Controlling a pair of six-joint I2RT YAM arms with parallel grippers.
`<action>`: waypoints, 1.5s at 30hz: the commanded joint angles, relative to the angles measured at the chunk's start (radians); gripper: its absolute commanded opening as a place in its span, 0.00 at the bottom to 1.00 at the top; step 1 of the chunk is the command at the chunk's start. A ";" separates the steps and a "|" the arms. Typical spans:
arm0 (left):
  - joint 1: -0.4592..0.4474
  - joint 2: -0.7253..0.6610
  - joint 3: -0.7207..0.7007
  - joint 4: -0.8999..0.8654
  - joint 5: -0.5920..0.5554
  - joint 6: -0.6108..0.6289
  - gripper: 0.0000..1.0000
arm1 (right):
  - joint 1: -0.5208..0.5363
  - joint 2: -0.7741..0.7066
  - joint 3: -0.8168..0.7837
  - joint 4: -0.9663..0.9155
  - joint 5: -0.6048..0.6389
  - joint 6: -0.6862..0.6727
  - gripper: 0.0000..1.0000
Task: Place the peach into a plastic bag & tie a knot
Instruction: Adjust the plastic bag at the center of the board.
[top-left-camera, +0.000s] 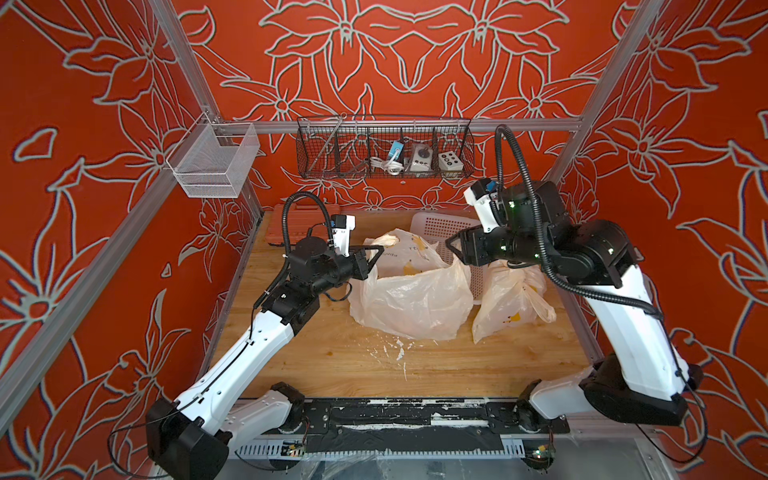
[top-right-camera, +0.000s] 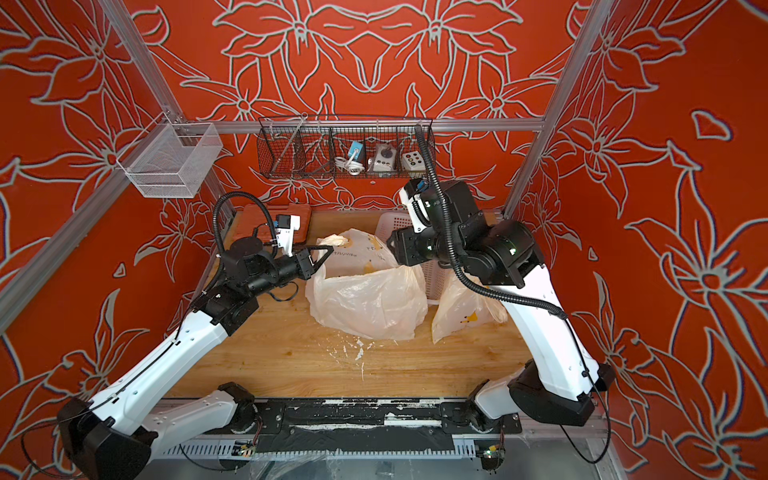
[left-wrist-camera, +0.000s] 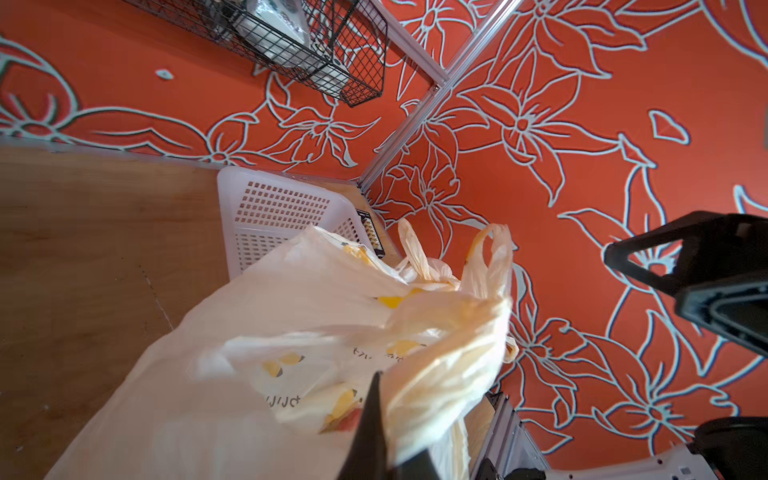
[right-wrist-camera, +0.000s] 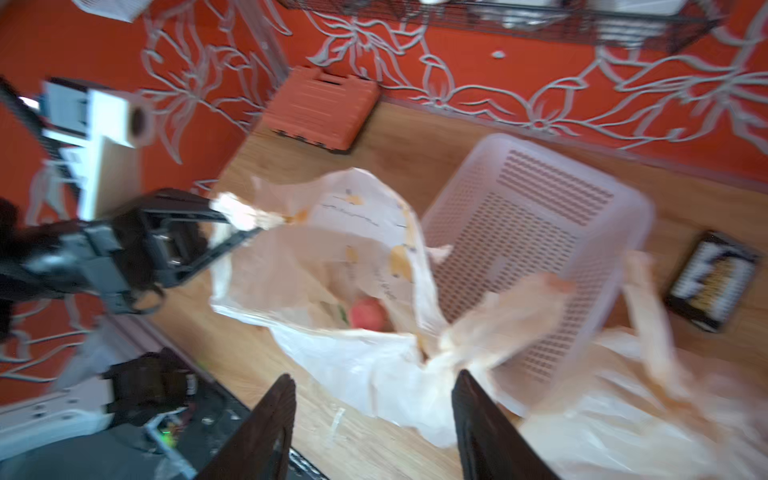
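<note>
Peach (right-wrist-camera: 368, 313) is in the bag, folks: a pink-red ball sitting low inside the open plastic bag (top-left-camera: 411, 299), seen through the mouth in the right wrist view. From above, the plastic hides it.

The bag (top-right-camera: 365, 303) stands mid-frame in both top views, slumped on the wooden counter (top-left-camera: 332, 357) with its mouth gaping upward.

Left hand (top-left-camera: 376, 251) reaches in from left of centre. Its jaws are pinched tight on the bag's upper left handle, holding that twisted strip of plastic raised above the rest.

Right hand (right-wrist-camera: 374, 374) sits at the bag's upper right edge. Its jaws are spread well apart and nothing is clamped between them, though loose plastic from the rim lies just in front. The handles of this bag are not knotted.

Behind the bag, toward the upper right of the counter, there's a white perforated basket (top-left-camera: 444, 226). Just right of the open bag sits a second bag (top-left-camera: 511, 303), its top already tied off. An orange case (top-right-camera: 274, 220) rests flat at the counter's back left corner.
</note>
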 joint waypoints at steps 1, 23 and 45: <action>-0.020 -0.013 0.030 0.023 0.036 0.026 0.02 | 0.016 0.020 -0.086 0.203 -0.190 0.142 0.66; -0.079 0.015 0.039 0.039 -0.024 0.095 0.01 | 0.053 0.096 -0.205 0.284 -0.220 0.525 0.72; -0.114 -0.078 0.064 -0.235 -0.073 0.546 0.46 | 0.049 0.337 0.268 0.057 -0.386 0.260 0.00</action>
